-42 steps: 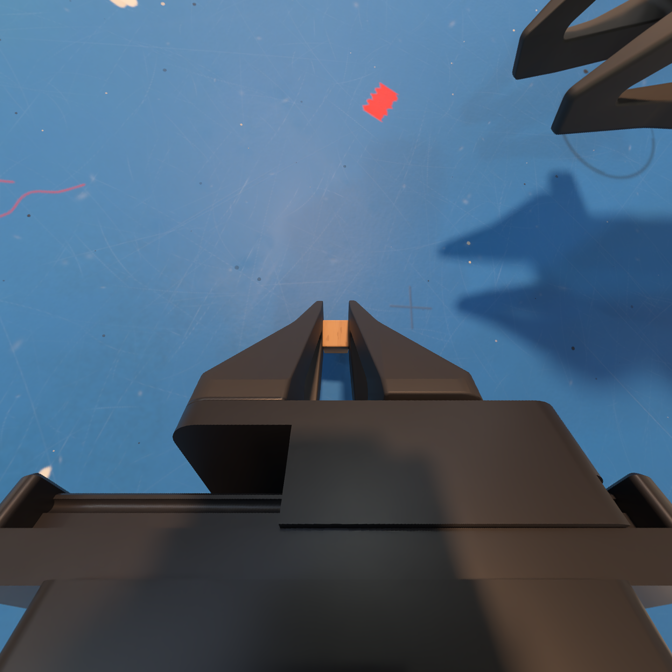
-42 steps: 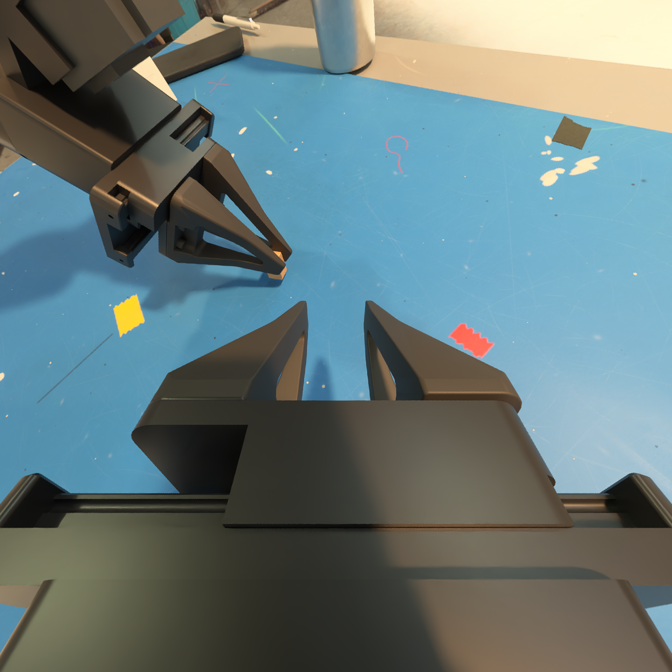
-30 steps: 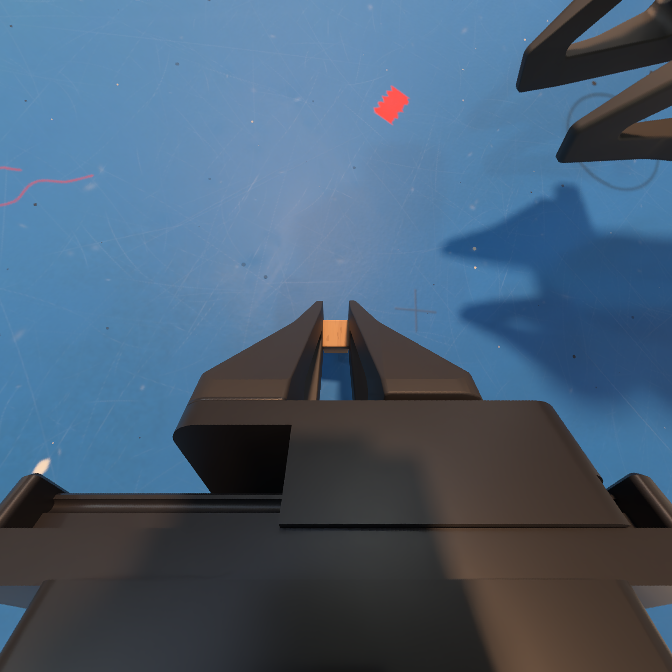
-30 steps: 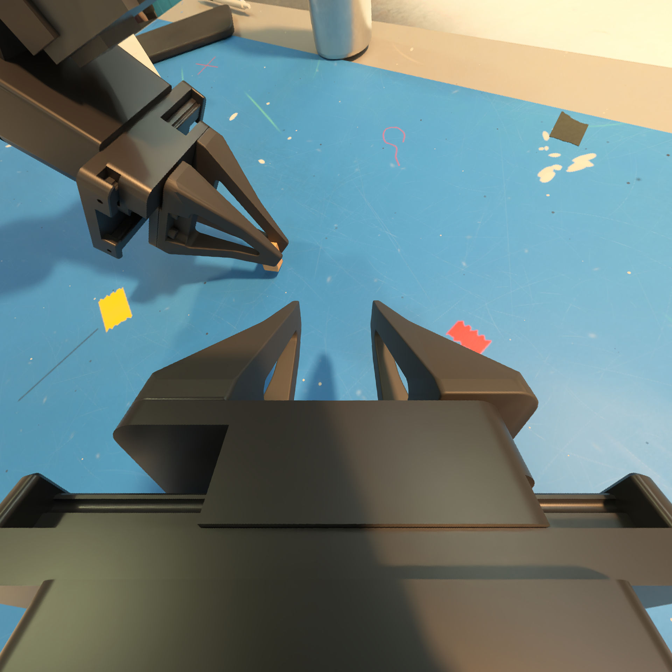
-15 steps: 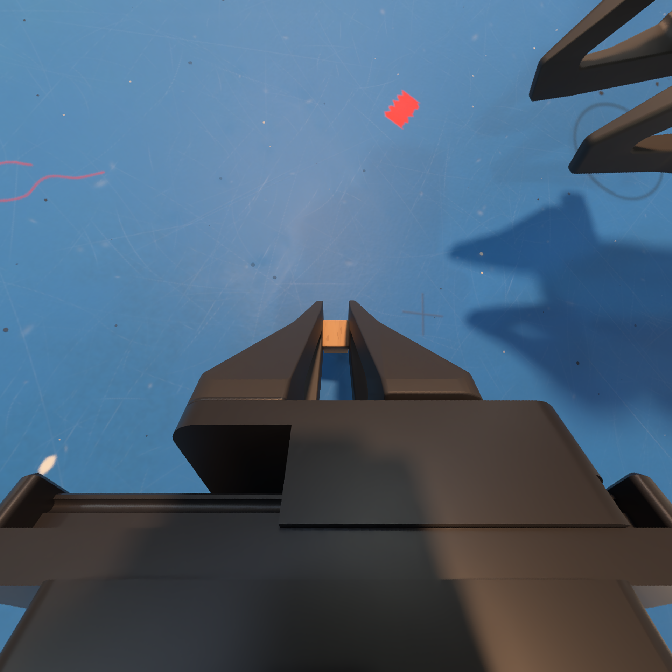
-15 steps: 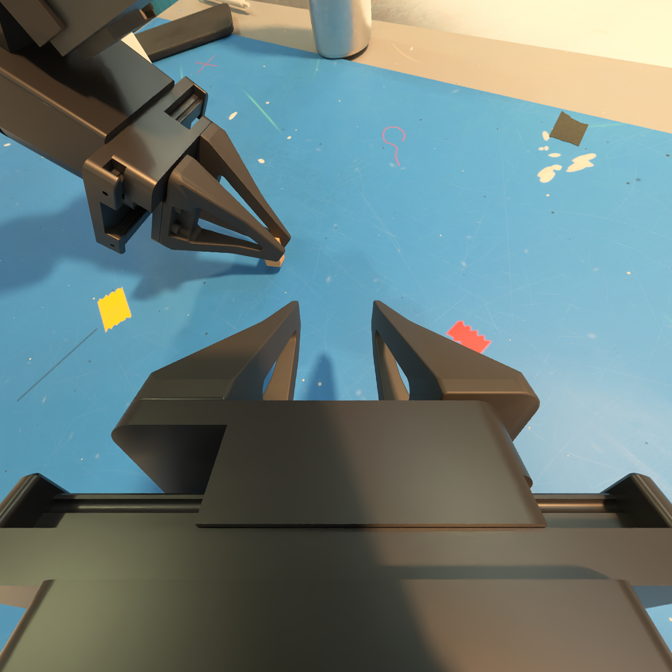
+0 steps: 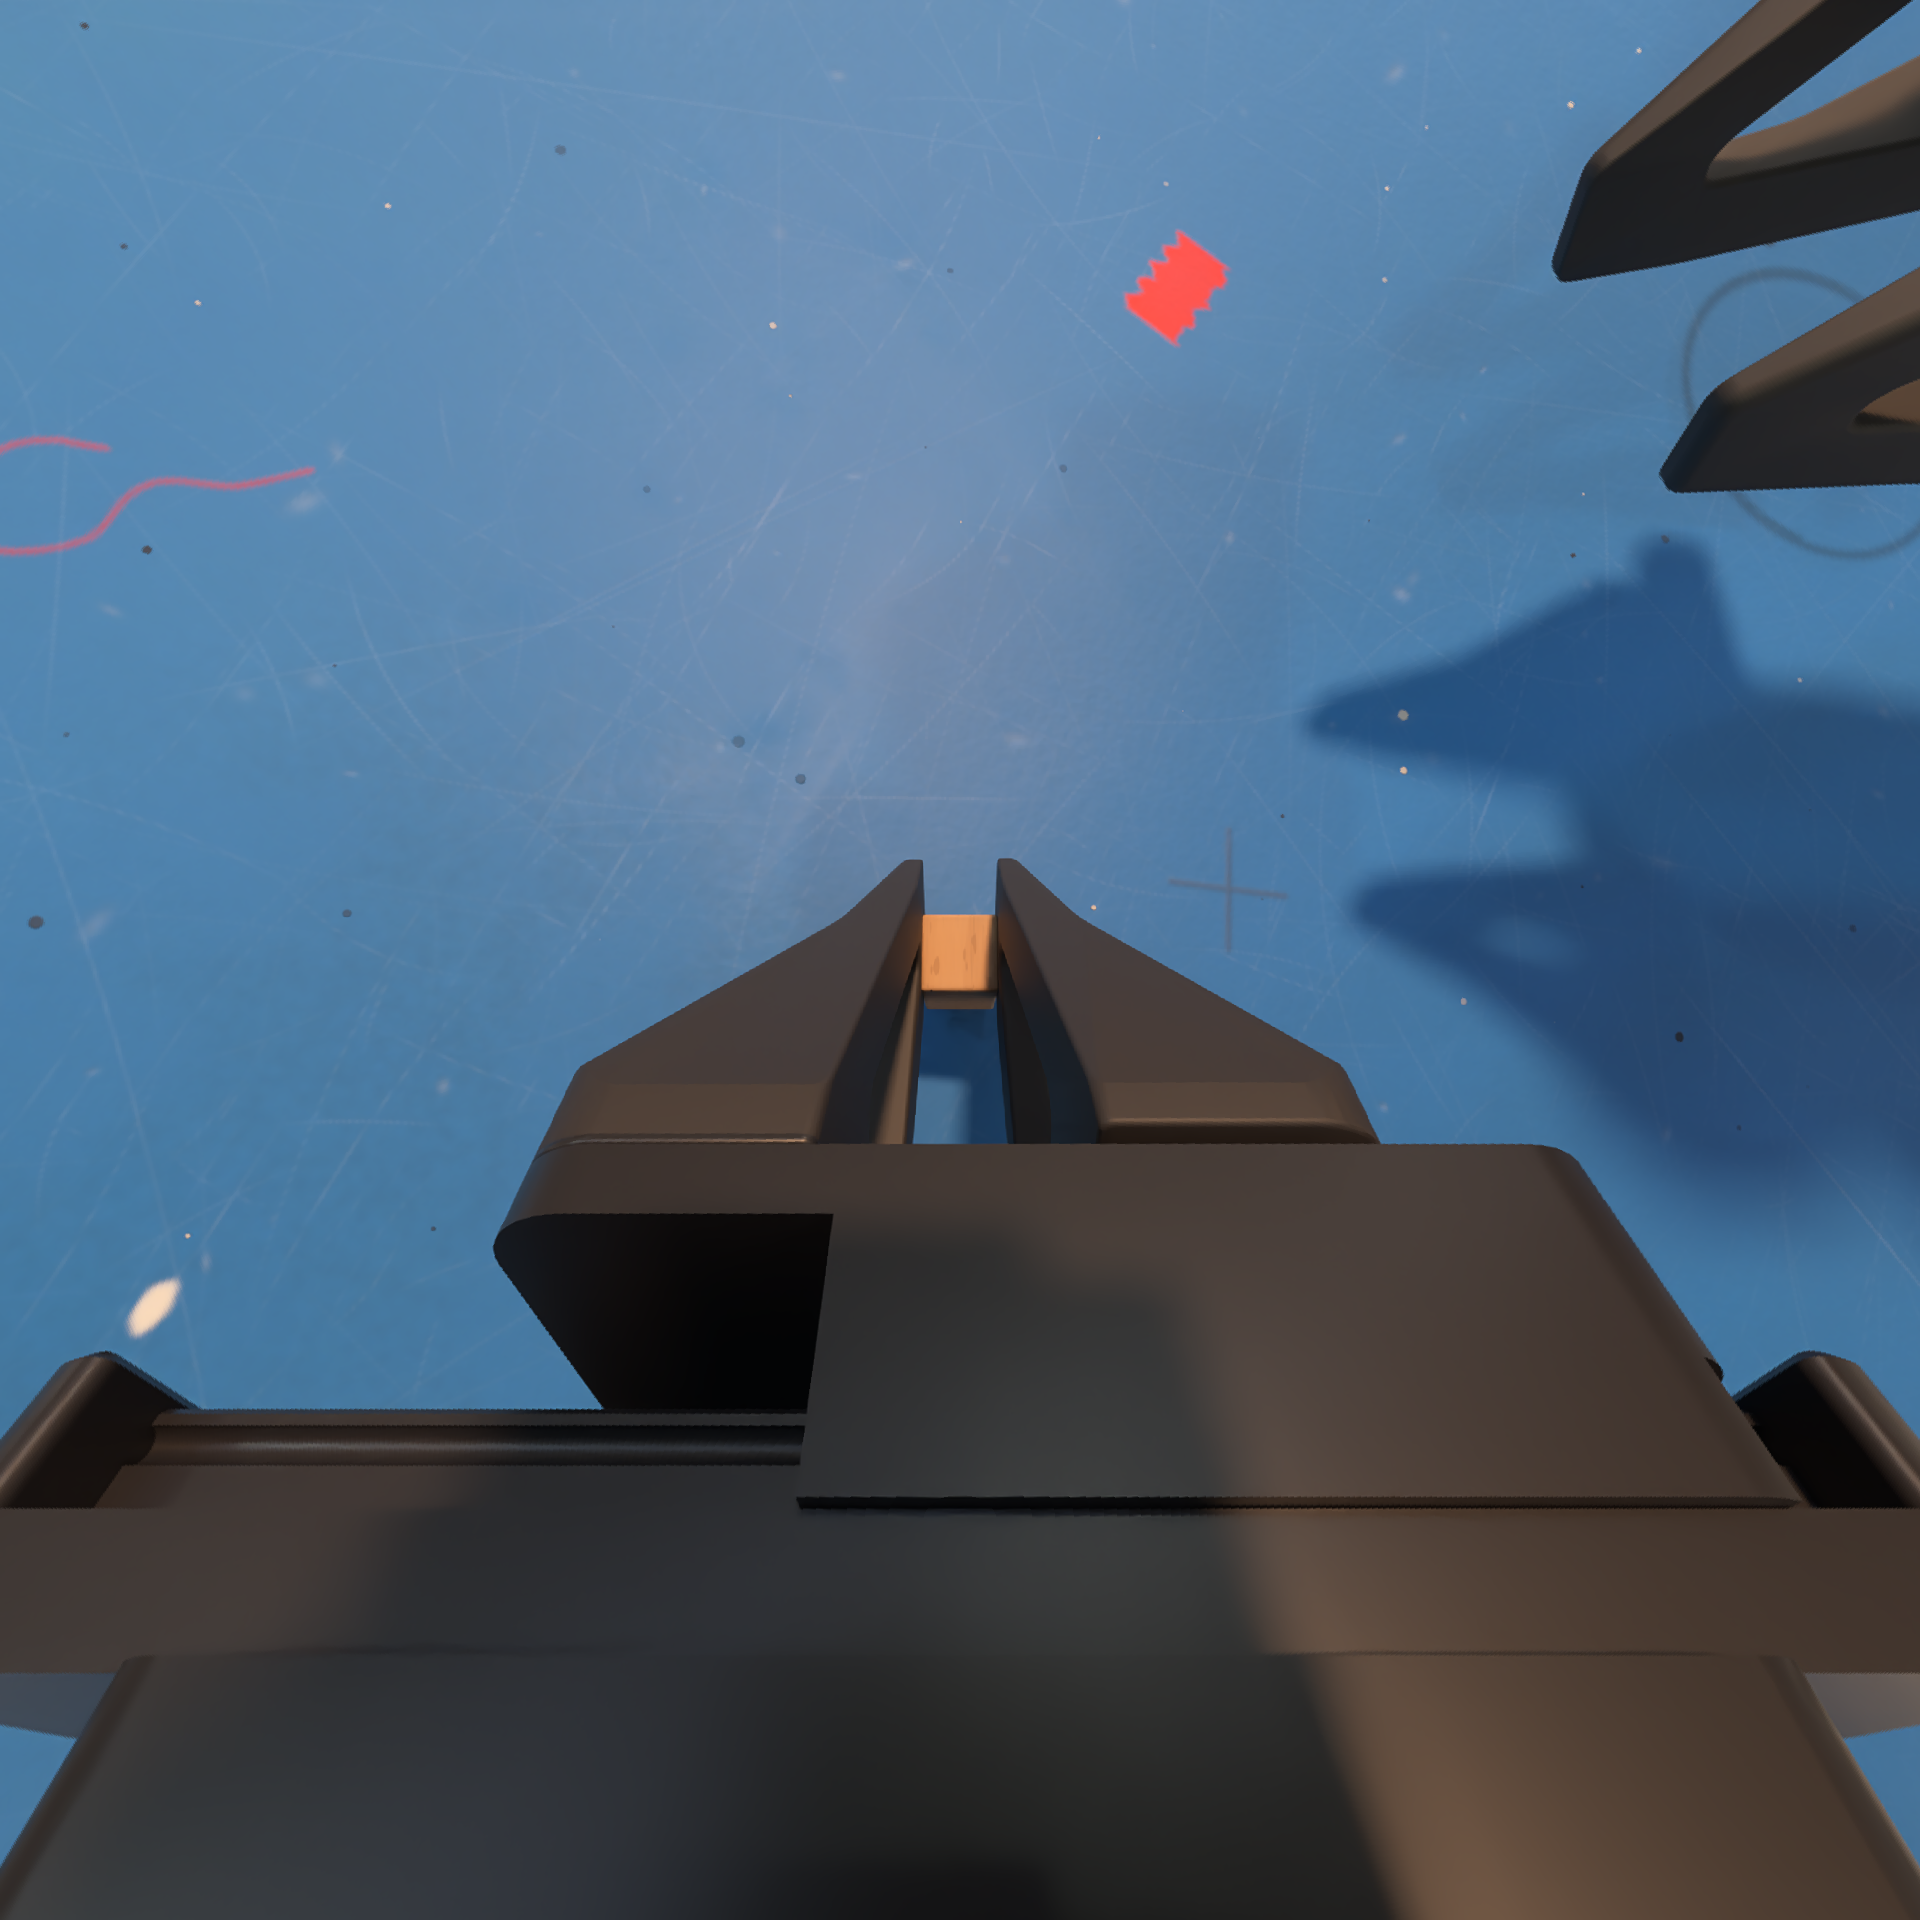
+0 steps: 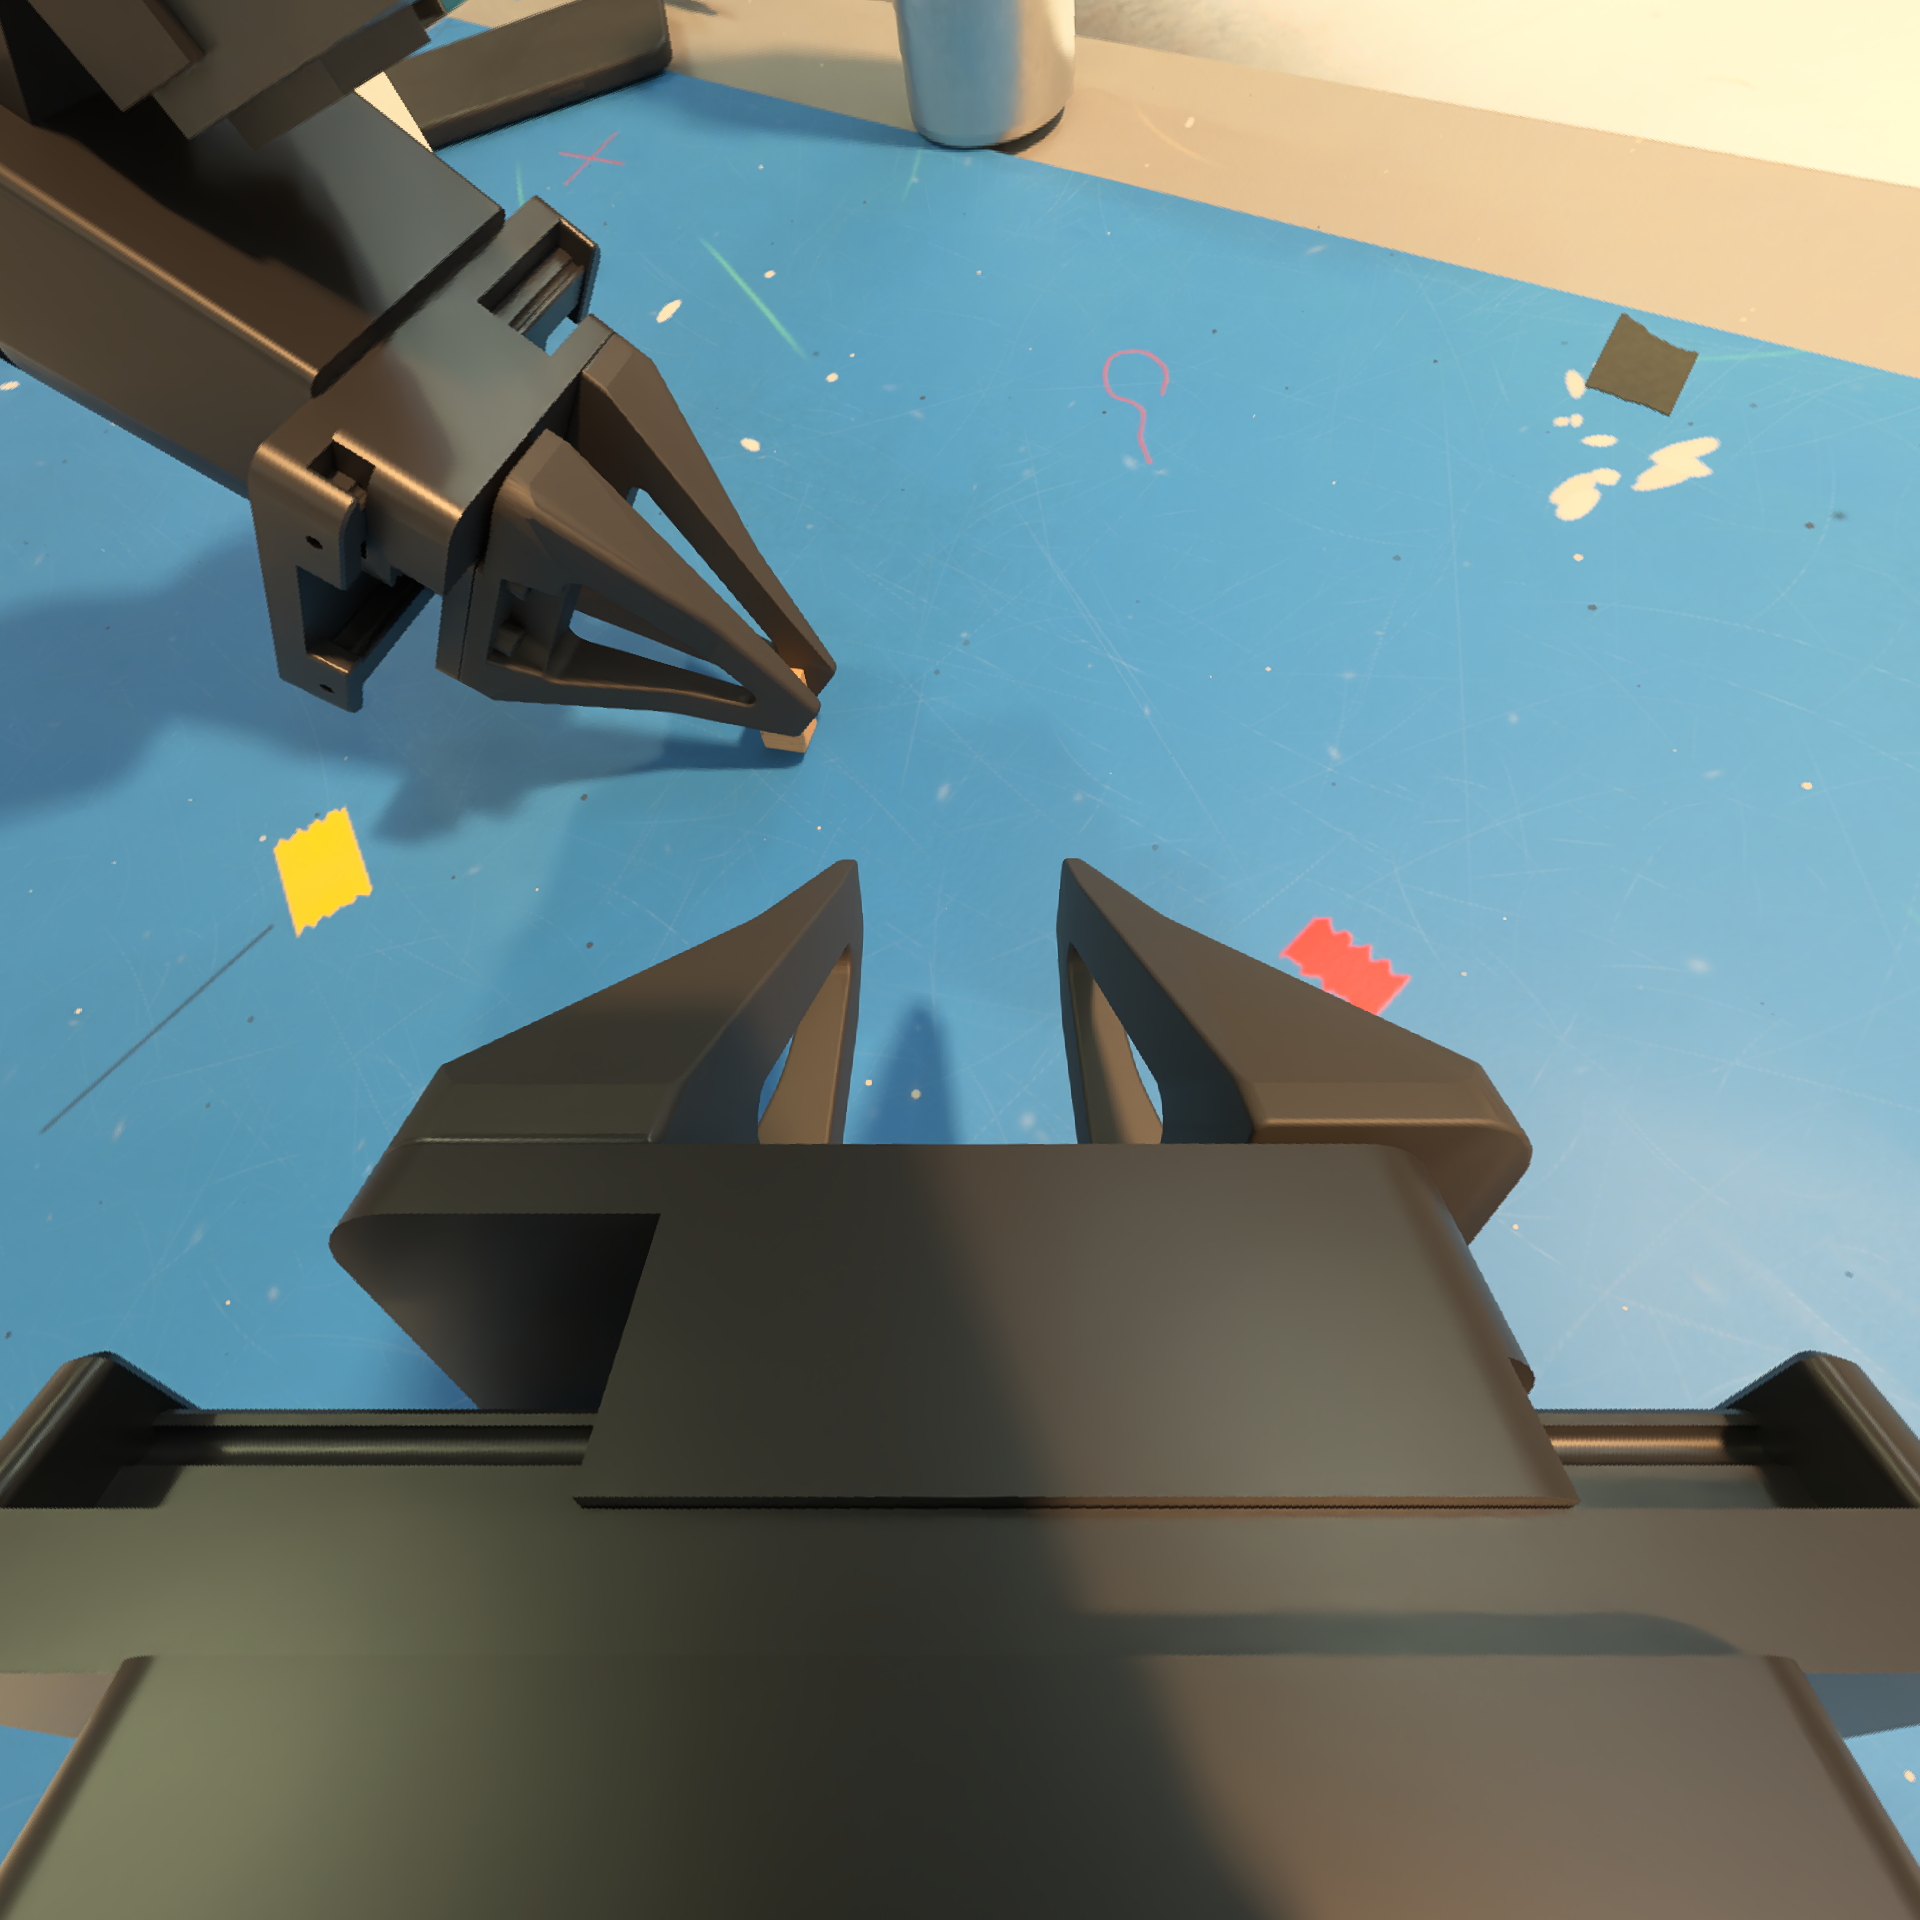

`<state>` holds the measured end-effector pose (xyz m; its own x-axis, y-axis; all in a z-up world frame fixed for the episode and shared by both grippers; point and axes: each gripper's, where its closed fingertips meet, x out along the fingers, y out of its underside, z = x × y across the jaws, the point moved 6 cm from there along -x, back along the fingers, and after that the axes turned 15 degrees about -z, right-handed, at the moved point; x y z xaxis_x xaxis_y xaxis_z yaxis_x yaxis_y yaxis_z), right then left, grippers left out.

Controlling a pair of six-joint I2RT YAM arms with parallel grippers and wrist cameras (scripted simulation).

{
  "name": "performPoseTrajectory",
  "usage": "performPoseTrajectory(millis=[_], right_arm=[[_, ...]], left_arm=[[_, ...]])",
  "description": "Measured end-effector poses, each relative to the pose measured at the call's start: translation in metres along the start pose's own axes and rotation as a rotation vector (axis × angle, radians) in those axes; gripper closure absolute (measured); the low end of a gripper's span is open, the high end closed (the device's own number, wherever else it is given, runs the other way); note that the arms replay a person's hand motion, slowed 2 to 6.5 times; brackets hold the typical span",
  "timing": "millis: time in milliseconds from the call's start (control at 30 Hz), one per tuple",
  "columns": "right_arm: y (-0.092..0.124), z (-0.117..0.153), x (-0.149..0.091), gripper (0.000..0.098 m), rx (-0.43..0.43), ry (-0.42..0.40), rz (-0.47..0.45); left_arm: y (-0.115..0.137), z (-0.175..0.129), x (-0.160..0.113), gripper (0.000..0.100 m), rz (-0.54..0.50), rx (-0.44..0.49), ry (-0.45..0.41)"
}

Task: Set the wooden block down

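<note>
My left gripper [image 7: 958,883] is shut on a small wooden block [image 7: 957,954], pinched between its fingertips low over the blue mat [image 7: 623,623]. In the right wrist view the same left gripper [image 8: 805,691] points down at the mat, and the block [image 8: 787,738] shows just under its tips, at or very near the surface. My right gripper [image 8: 958,883] is open and empty, a short way in front of the block. Its fingers [image 7: 1766,187] show at the top right of the left wrist view.
A red tape scrap [image 7: 1176,287] lies ahead of the left gripper; it also shows in the right wrist view [image 8: 1345,964]. A yellow tape scrap [image 8: 322,871] lies to the left. A metal cylinder [image 8: 982,68] and a dark bar [image 8: 540,73] stand at the mat's far edge.
The left gripper has shifted slightly while still holding the block. The right gripper's jaws have opened a little wider than at the start.
</note>
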<state>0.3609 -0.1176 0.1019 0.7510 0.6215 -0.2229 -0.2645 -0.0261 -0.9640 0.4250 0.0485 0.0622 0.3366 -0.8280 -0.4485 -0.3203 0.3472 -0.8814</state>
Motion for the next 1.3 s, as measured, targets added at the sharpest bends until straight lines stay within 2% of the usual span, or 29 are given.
performPoseTrajectory(millis=[1300], right_arm=[[0.0019, 0.0025, 0.0021, 0.0678, -0.010, -0.008, 0.018]], left_arm=[[0.0010, 0.0010, 0.0017, 0.089, 0.013, -0.011, 0.001]])
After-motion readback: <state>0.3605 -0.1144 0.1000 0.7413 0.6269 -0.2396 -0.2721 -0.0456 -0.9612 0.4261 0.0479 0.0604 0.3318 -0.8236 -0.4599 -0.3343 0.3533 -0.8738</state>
